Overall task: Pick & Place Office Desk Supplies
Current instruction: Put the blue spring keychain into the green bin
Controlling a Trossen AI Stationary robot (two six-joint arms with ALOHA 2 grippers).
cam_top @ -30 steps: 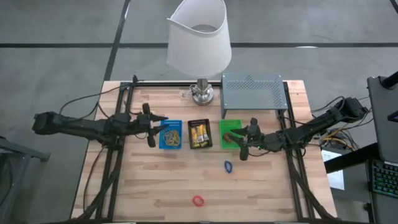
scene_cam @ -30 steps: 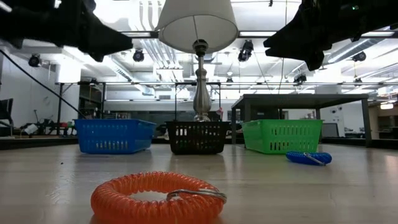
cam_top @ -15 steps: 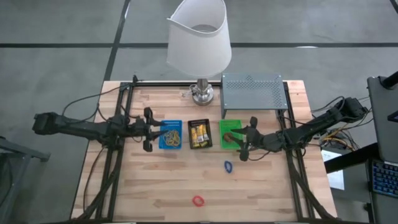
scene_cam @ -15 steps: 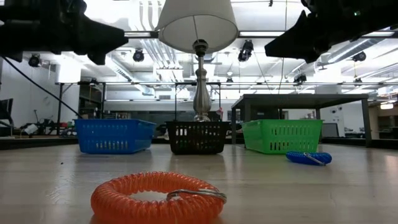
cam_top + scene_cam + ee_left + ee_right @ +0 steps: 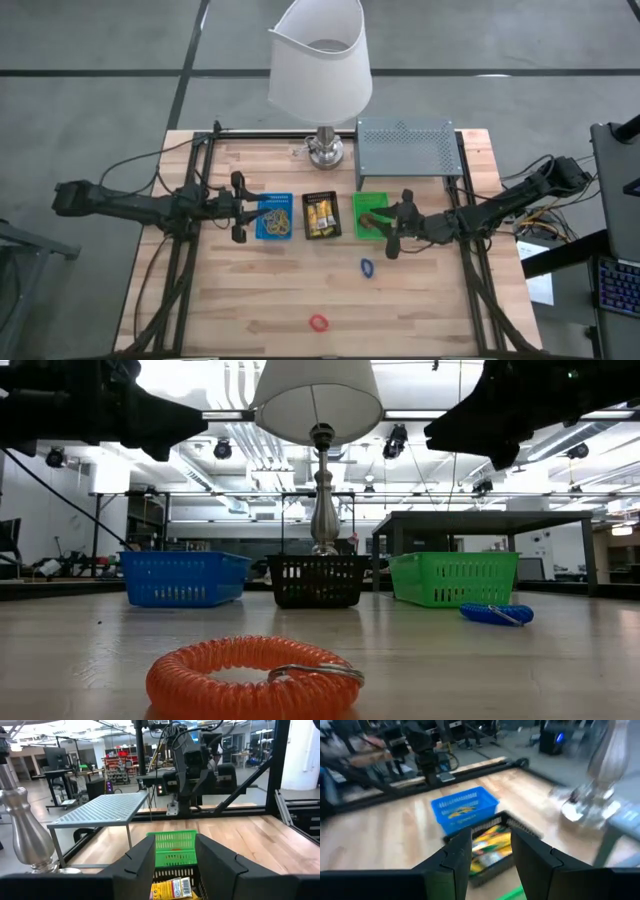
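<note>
— While both claws hang with a plain gap between their fingers and nothing in it, what could still go wrong?

— The right gripper (image 5: 385,232) hovers over the green tray (image 5: 366,204), fingers parted. The blue ring (image 5: 367,267) lies on the bare table just beside it. My worry: it is a springy coil lying flat, so fingers coming down off-centre could pinch one edge and flick it away.

— And the other side?

— The left gripper (image 5: 240,206) hovers at the outer edge of the blue tray (image 5: 260,234), also parted and empty. If it drops low it could clip the rim and shove the tray against the black tray (image 5: 305,214).

— Count things for me.

— Three trays. Two loose rings: the blue one, and the red ring (image 5: 318,323) well apart near the front edge. Yellow packets (image 5: 321,215) lie in the black tray, two or three, hard to separate. Tan rubber bands (image 5: 274,216) sit tangled in the blue tray; I cannot count them.
</note>
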